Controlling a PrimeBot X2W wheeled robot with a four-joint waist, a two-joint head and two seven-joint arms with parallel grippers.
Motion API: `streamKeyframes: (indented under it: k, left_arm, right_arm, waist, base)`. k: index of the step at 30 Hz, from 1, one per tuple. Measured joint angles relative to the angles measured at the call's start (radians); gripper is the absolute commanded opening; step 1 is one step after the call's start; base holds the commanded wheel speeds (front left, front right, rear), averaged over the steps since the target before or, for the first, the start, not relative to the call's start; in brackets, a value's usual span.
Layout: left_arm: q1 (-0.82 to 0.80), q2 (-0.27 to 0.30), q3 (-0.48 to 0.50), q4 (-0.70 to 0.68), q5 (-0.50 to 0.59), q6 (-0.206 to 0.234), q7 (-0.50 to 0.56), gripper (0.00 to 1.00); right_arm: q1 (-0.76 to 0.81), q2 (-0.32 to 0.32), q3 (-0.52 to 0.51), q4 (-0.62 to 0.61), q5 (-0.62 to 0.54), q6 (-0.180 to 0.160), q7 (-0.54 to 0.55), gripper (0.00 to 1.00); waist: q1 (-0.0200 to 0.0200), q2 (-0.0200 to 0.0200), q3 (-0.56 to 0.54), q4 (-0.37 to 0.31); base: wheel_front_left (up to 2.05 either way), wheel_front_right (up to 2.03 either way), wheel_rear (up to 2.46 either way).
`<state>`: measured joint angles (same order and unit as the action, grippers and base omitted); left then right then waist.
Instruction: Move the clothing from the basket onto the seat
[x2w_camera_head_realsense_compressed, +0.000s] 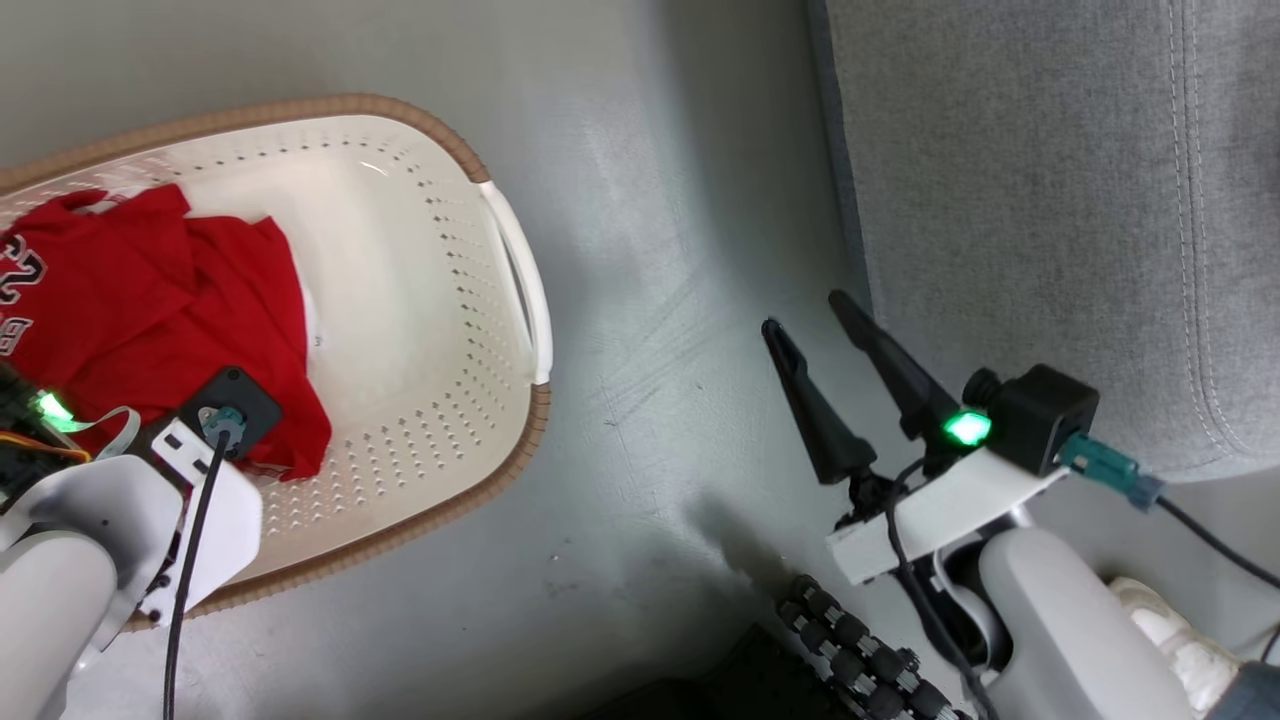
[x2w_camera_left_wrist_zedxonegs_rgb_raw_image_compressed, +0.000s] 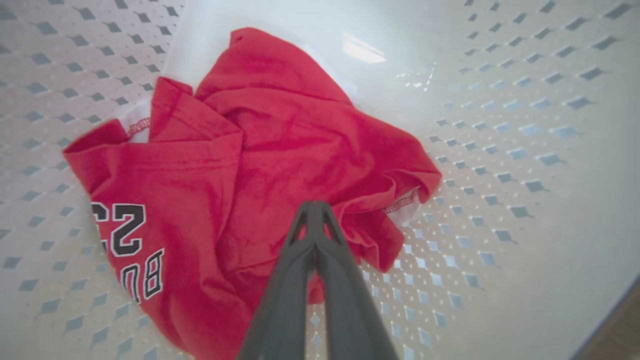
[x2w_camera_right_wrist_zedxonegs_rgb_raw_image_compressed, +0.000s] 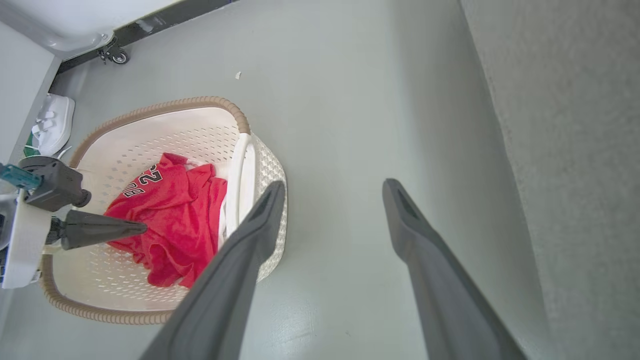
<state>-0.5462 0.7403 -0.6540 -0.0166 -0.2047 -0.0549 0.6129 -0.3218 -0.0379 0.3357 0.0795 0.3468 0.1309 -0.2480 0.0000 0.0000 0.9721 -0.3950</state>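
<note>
Crumpled clothing (x2w_camera_left_wrist_zedxonegs_rgb_raw_image_compressed: 280, 150) in basket (x2w_camera_head_realsense_compressed: 440, 200), lettering half folded under. Left fingers (x2w_camera_left_wrist_zedxonegs_rgb_raw_image_compressed: 292, 280) pressed together at it; pinching or not, can't tell. Right fingers (x2w_camera_head_realsense_compressed: 812, 405) spread over floor (x2w_camera_head_realsense_compressed: 650, 300) beside seat (x2w_camera_head_realsense_compressed: 1050, 200).

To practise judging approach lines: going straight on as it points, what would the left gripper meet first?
The red clothing in the basket: the left gripper, fingers shut, aims at its crumpled folds. How close the tips are is unclear.

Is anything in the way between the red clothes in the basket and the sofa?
Nothing lies on the floor between the basket and the sofa. The open right gripper hangs over that gap, so it may need to move aside.
</note>
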Motion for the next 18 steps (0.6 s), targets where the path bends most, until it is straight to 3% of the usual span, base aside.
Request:
streamKeyframes:
  k: [18]
  left_arm:
    - [-0.026, -0.112, 0.037, -0.015, -0.046, 0.044, -0.142, 0.00]
  right_arm:
    - [-0.058, -0.002, -0.114, 0.069, -0.055, 0.000, -0.002, 1.00]
  waist:
    - [0.0000, 0.0000, -0.108, 0.096]
  base:
    - [0.00, 0.00, 0.00]
